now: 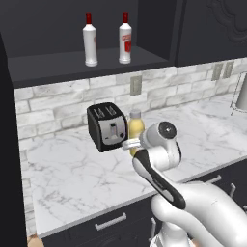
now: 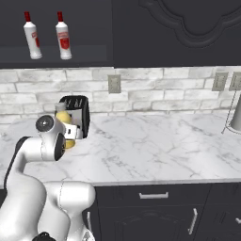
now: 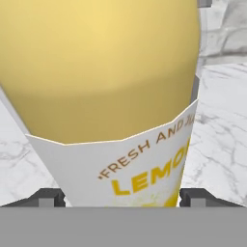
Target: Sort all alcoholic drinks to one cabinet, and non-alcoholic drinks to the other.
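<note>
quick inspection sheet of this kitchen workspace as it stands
surface: white marble counter, grey cylinder at the far right
job's things: two white red-capped bottles upright on the open cabinet shelf; yellow juice bottle on the counter beside the toaster
clutter: black toaster
grippers: gripper open, fingertips either side of the juice bottle, contact unclear
cables: nothing seen
surroundings: brick backsplash with outlets, dark lower drawers

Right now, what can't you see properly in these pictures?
- Yellow juice bottle: lower body hidden by the arm in the left base view; top cut off in the hand view.
- Gripper: whether its fingertips touch the bottle is unclear.
- White bottles: label print too small.
</note>
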